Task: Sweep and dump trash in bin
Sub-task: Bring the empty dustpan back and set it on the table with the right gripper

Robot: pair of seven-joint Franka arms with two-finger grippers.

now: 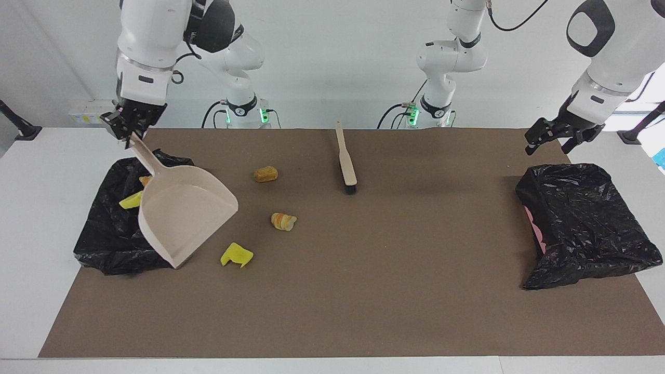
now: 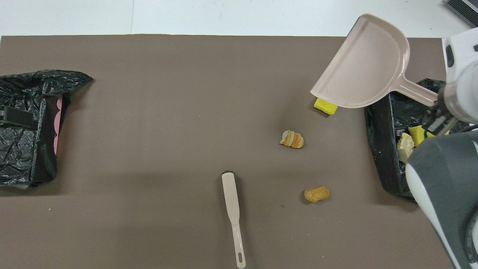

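Over the bin at the right arm's end of the desk, the right gripper [image 1: 131,136] has its fingers clamped tight on the end of the dustpan handle. The dustpan [image 1: 179,213] hangs tilted, its open mouth pointing down toward the brown mat [image 1: 363,301], its pan covering much of the black-lined bin [image 1: 104,244] in the facing view. Whether its lip touches the mat cannot be told.

Inside that bin only parts of the trash show: a yellow wedge [image 1: 131,200] and a sliver of an orange roll [image 1: 145,180] beside the handle; from overhead a pale roll [image 2: 404,146] and a yellow chunk [image 2: 417,134] peek out past the arm, which hides the rest of the bin's contents.

Three pieces lie loose on the mat: a yellow wedge on the mat [image 1: 236,255] just beside the dustpan's mouth, half covered by the pan in the overhead view; a striped croissant [image 1: 283,221] nearer to the robots; and a brown roll [image 1: 266,174] nearer still.

The brush [image 1: 346,163] lies on the mat near the robots, bristles pointing away from them, untouched.

At the left arm's end, the left gripper [image 1: 552,136] hangs in the air over the mat's corner, above a second black bin [image 1: 582,223], fingers spread wide and holding nothing. Only a fingertip of it shows at the left edge of the overhead view.
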